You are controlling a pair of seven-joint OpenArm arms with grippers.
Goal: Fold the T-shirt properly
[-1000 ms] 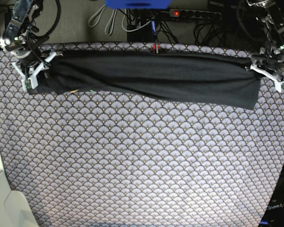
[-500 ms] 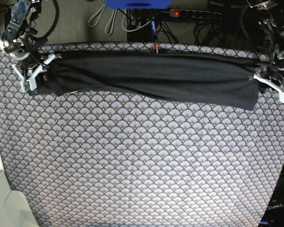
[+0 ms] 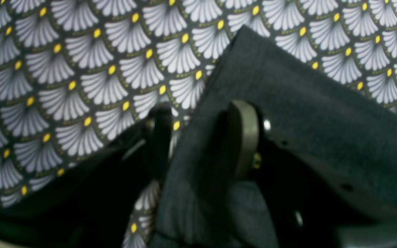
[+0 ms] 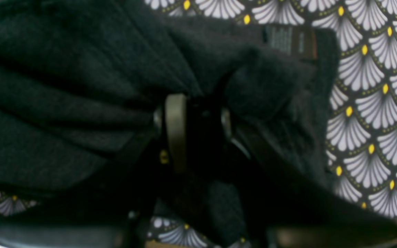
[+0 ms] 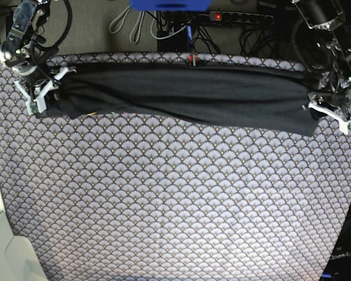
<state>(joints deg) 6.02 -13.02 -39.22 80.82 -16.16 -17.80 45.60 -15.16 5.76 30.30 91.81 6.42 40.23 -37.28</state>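
Observation:
The dark T-shirt (image 5: pixel 187 93) lies as a long folded band across the far side of the table. My right gripper (image 5: pixel 38 93) is at its left end. In the right wrist view it (image 4: pixel 200 131) is shut on bunched shirt cloth (image 4: pixel 64 103), and a sewn label (image 4: pixel 288 41) shows nearby. My left gripper (image 5: pixel 330 114) is at the shirt's right end. In the left wrist view it (image 3: pixel 202 137) stands open with the shirt's edge (image 3: pixel 305 120) between the fingers. The cloth rests against the olive pad (image 3: pixel 243 137), and a gap shows beside the dark finger (image 3: pixel 160 137).
A grey scallop-print cloth (image 5: pixel 175 205) covers the whole table. A power strip and cables (image 5: pixel 234 17) and a blue object (image 5: pixel 169 4) lie behind the far edge. A white surface (image 5: pixel 0 246) borders the front left corner.
My left gripper has moved toward the front along the shirt's right end. My right gripper has shifted slightly. The shirt band has kept its place.

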